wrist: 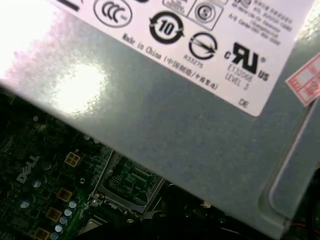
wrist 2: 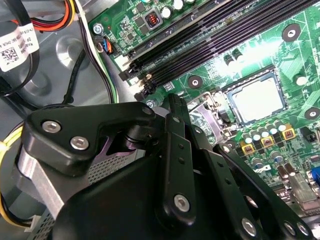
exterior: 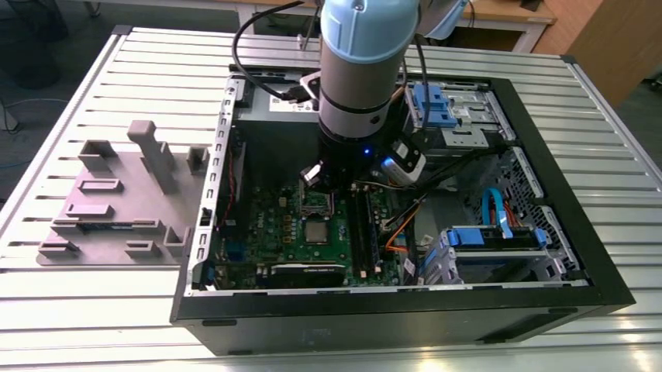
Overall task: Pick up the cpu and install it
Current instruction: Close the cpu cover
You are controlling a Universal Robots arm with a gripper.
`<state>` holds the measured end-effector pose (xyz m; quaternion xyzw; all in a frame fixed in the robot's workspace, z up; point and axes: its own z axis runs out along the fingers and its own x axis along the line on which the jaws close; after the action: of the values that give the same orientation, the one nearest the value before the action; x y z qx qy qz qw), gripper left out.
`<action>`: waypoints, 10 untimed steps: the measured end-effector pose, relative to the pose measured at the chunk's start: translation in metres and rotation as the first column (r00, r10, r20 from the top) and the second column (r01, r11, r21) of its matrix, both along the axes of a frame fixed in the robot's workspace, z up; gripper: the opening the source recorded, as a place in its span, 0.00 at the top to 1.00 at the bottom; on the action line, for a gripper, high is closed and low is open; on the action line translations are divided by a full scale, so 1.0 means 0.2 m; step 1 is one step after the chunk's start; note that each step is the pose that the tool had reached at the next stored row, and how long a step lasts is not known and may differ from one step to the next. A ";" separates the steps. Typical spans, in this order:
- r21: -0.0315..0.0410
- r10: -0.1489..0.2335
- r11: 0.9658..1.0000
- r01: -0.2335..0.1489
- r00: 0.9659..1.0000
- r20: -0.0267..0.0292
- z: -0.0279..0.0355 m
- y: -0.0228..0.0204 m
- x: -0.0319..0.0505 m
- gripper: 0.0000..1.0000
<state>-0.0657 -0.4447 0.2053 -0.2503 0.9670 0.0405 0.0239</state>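
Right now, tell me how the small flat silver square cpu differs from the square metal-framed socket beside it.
The small flat cpu has a plain, dull silver top; the socket is a metal frame around a darker centre. In the exterior view the socket lies nearer the pale blue and grey arm than the cpu does. Both are square and sit on the green motherboard.

The grey box (wrist: 165, 120) runs off the first wrist view's edges, covering part of the socket (wrist: 127, 184). Glare washes out one end of it.
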 end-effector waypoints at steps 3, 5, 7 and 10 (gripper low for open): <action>0.000 0.000 1.000 0.000 1.000 0.000 -0.001 0.000 0.000 0.89; 0.000 0.000 1.000 0.000 1.000 0.000 -0.002 0.000 0.000 0.89; 0.000 0.000 1.000 0.000 1.000 0.000 -0.003 0.000 -0.005 0.89; 0.001 0.000 1.000 0.000 1.000 0.001 -0.004 0.000 -0.017 0.89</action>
<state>-0.0690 -0.4447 0.2046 -0.2503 0.9670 0.0408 0.0244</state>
